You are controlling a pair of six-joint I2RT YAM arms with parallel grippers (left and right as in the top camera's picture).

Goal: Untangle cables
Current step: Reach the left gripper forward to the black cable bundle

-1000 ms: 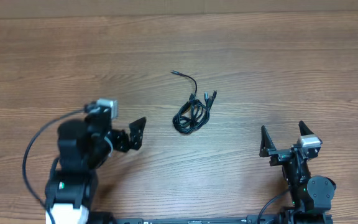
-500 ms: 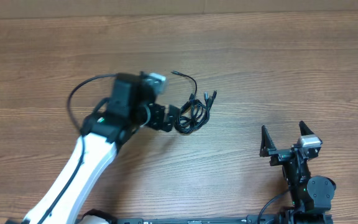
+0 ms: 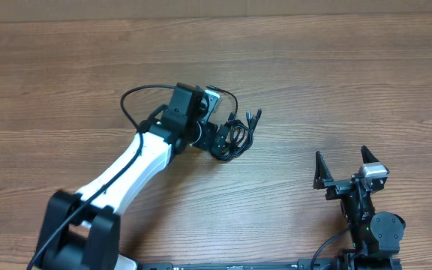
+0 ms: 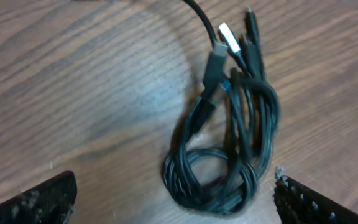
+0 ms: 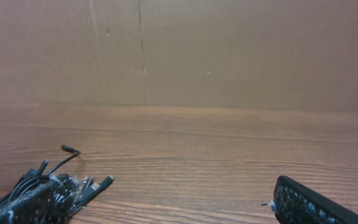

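The cables (image 3: pixel 240 133) are thin black cords bundled in a small knot at the table's middle, with plug tips pointing up and right. My left gripper (image 3: pixel 222 142) is open and reaches over the knot's left side. In the left wrist view the coiled cables (image 4: pixel 229 149) lie between and just beyond the wide-open fingers (image 4: pixel 174 186), with nothing held. My right gripper (image 3: pixel 343 169) is open and empty at the front right, well away from the knot. In the right wrist view the cables (image 5: pixel 82 186) lie far left, partly behind the left finger of the open jaws (image 5: pixel 166 202).
The wooden table (image 3: pixel 351 75) stretches around the knot. A brown cardboard wall (image 5: pixel 197 50) stands at the far edge. The left arm's own thicker black wire (image 3: pixel 130 101) loops beside its white link.
My left arm has swung from the front left up and right across the table, bringing its open gripper onto the cable knot. The right arm and the cables have not moved.
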